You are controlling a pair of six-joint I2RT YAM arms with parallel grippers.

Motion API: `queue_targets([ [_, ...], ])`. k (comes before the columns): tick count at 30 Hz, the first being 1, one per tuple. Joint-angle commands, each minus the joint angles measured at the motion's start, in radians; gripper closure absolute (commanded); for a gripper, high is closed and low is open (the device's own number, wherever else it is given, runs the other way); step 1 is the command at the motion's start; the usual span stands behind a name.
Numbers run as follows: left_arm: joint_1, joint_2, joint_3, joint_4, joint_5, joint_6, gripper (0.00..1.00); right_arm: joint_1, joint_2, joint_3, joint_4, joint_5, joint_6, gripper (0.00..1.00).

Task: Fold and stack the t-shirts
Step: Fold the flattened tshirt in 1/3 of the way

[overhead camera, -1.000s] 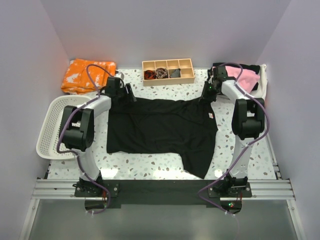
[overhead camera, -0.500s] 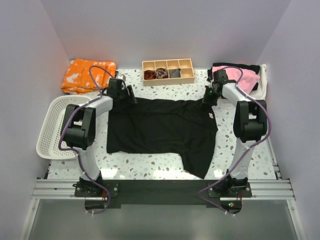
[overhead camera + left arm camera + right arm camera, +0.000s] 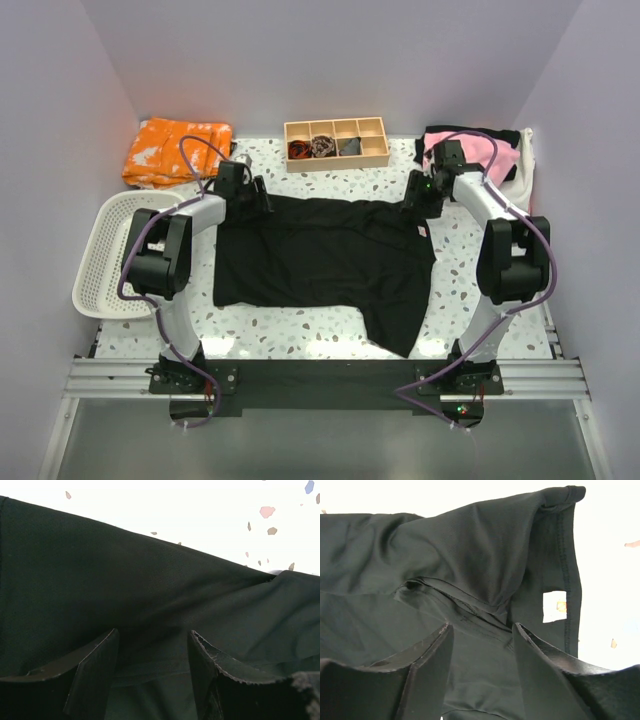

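We see the large black t-shirt (image 3: 320, 255) lying spread in the middle of the white speckled table (image 3: 300, 325), which pale lilac walls (image 3: 330, 60) close on three sides. The left gripper (image 3: 257, 197), at the shirt's 10 o'clock corner, and the right gripper (image 3: 416, 196), at its 2 o'clock corner, both have the fingers spread over the far edge of the cloth. On the table a wooden box (image 3: 337, 143) stands at 12 o'clock, the other t-shirts (image 3: 490, 155) lie at 2 o'clock and a white basket (image 3: 100, 250) sits at 9 o'clock.

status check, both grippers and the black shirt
Left gripper open over far edge. Right gripper open near white label. Black t-shirt spread out, far edge folded over. Nothing blocking.
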Motion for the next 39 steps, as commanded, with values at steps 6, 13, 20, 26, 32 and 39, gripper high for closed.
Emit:
queue_targets([
  [6,-0.007,-0.011,0.0,0.033,-0.015,0.024,0.39,0.063,-0.011,0.019,-0.002,-0.04,-0.015,0.45],
  [13,-0.007,-0.007,0.005,0.029,-0.011,0.027,0.39,0.135,0.093,0.131,-0.006,-0.057,-0.01,0.44],
  [20,-0.007,0.0,0.011,0.015,-0.023,0.038,0.39,0.155,0.202,0.252,0.008,-0.076,0.007,0.44],
  [26,-0.007,0.004,0.017,0.006,-0.029,0.043,0.39,0.175,0.239,0.309,-0.054,-0.047,-0.004,0.45],
  [32,-0.007,0.016,0.024,0.004,-0.02,0.043,0.39,0.211,0.247,0.293,-0.114,-0.004,-0.035,0.47],
  [39,-0.007,0.018,0.023,0.004,-0.018,0.039,0.39,0.224,0.253,0.269,-0.114,0.019,-0.044,0.52],
])
